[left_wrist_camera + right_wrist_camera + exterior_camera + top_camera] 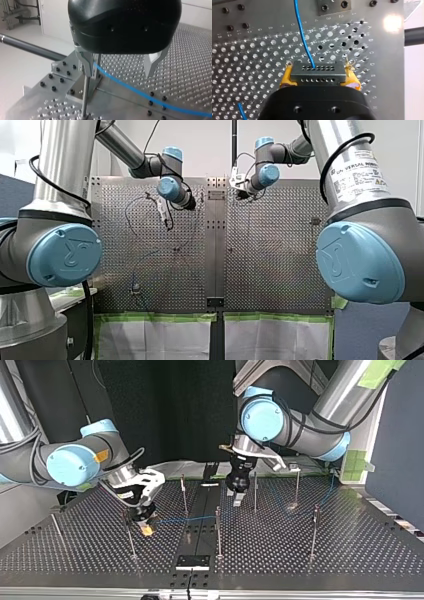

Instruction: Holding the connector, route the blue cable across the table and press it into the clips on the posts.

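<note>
My right gripper (319, 79) is clamped on the dark grey connector (317, 71), its yellow pads (286, 76) pressing on the connector's two ends. The connector shows two rows of small holes. The blue cable (302, 37) leaves its far face and runs away over the perforated desk (249, 57).

In the top view this gripper (146, 527) hangs low over the desk (350, 550) at the left, just beside a thin post (130, 535). From it the cable (185, 520) runs right, just above the desk, to a near post (218, 530) at the middle. Further right it shows only faintly, toward the far right corner.

My left gripper (118, 73) is black with metal fingers (152, 62), and they stand spread apart, gripping nothing. The cable (140, 93) passes below the gap between them, running from one finger out to the side over the desk. A slim post (85, 92) stands right against that same finger. Whether the cable sits in that post's clip, I cannot tell.

In the top view the left gripper (237, 496) points down at the far middle of the desk, beside another post (255, 490). More posts stand to the right, one far (297, 485) and one near (315, 530).
</note>
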